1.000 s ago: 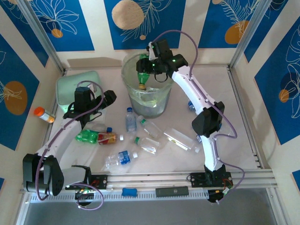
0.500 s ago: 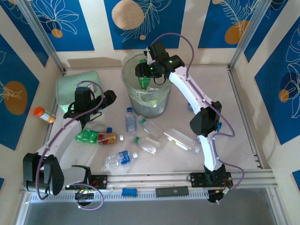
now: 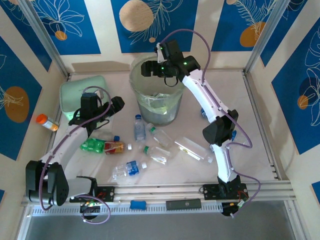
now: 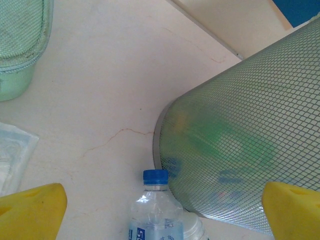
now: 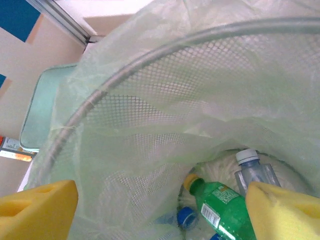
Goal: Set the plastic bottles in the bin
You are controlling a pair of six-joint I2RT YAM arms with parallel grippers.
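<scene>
The right gripper hangs over the mouth of the tall round pale green mesh bin with a clear liner, its yellow pads wide apart with nothing between them. In the right wrist view, a green plastic bottle with a yellow cap lies slanted at the bottom of the bin, cap pointing up and left. Just beside it is a clear bottle with a white cap, neck toward the top of the view.

The left gripper hangs well above the table, jaws spread wide and empty. Between its pads in the left wrist view, a clear blue-capped bottle points its cap at the bin's base.

More bottles lie on the table in front of the bin. A green one and a red-orange labelled one lie end to end, long axes left to right, and a long clear bottle runs diagonally
</scene>
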